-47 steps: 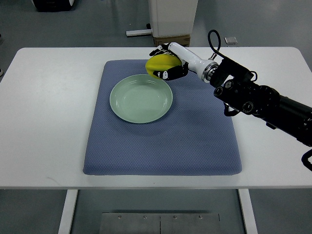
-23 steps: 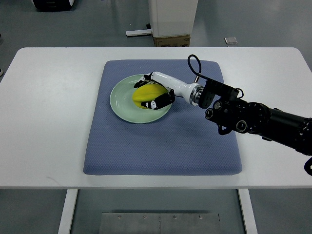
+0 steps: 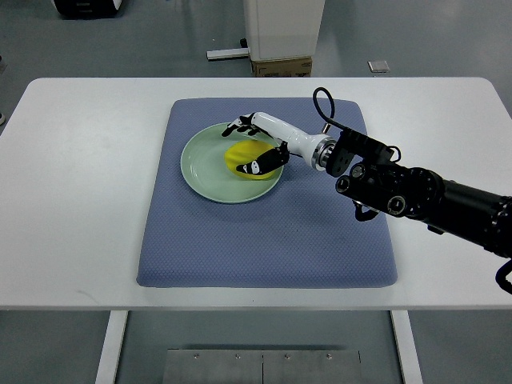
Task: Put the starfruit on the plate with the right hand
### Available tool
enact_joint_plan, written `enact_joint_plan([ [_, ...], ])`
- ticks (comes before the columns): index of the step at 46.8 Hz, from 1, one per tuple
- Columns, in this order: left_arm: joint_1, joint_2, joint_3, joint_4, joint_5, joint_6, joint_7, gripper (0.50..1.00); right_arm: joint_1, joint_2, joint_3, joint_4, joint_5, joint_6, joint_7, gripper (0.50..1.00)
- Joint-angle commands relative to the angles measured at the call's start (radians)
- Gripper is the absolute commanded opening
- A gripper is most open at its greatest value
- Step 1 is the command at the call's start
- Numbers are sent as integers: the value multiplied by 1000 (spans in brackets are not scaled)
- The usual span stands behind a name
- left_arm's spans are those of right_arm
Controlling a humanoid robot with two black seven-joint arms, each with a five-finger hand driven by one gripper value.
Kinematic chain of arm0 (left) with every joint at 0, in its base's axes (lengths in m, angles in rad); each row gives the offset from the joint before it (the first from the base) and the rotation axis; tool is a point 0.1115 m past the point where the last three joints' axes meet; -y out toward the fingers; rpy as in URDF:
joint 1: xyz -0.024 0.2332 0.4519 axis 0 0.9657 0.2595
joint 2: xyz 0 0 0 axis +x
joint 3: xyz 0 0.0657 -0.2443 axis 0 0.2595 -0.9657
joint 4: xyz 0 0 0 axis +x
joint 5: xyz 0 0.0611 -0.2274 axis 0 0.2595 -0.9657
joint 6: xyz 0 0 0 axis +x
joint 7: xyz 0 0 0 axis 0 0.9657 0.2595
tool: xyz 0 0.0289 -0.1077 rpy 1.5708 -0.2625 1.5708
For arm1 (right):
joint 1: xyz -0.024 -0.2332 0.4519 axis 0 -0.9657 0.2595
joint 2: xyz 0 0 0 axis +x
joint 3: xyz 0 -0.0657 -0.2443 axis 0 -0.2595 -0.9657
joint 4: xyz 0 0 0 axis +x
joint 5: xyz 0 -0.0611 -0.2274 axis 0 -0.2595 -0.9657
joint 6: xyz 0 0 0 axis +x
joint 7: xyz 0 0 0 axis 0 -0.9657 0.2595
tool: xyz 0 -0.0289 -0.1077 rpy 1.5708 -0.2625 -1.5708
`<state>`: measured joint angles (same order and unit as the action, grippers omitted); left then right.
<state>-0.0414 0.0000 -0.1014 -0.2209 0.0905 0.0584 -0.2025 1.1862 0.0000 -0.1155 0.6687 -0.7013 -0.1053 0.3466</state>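
The yellow starfruit (image 3: 242, 156) lies on the right half of the pale green plate (image 3: 204, 164), which sits on the blue mat (image 3: 264, 232). My right hand (image 3: 242, 147) reaches in from the right and hovers over the fruit. Its fingers (image 3: 240, 125) are spread and lifted off the fruit's far side, while the black thumb (image 3: 258, 166) still rests against the near side. The white forearm (image 3: 292, 140) leads back to the dark arm (image 3: 416, 196). No left arm shows.
The mat covers the middle of a white table (image 3: 80, 200). A white pedestal on a cardboard box (image 3: 280, 66) stands behind the table's far edge. Grey floor surrounds the table.
The right hand carried the starfruit from the mat's far edge down and left onto the plate. Its fingers have since spread away from the fruit, which now rests on the plate.
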Motion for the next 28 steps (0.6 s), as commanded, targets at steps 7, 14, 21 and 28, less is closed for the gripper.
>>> enact_joint_plan([
  [7,0,0,-1,0,0,0,0,1000,4,0,45,-3,0,1,0,1000],
  [14,0,0,0,0,0,1,0,1000,-5,0,126,-8,9,1,-1,1000],
  [21,0,0,0,0,0,0,0,1000,-28,0,226,-17,81,-1,-3,1000],
  [28,0,0,0,0,0,0,0,1000,-66,0,325,-60,206,-1,-17,1000],
])
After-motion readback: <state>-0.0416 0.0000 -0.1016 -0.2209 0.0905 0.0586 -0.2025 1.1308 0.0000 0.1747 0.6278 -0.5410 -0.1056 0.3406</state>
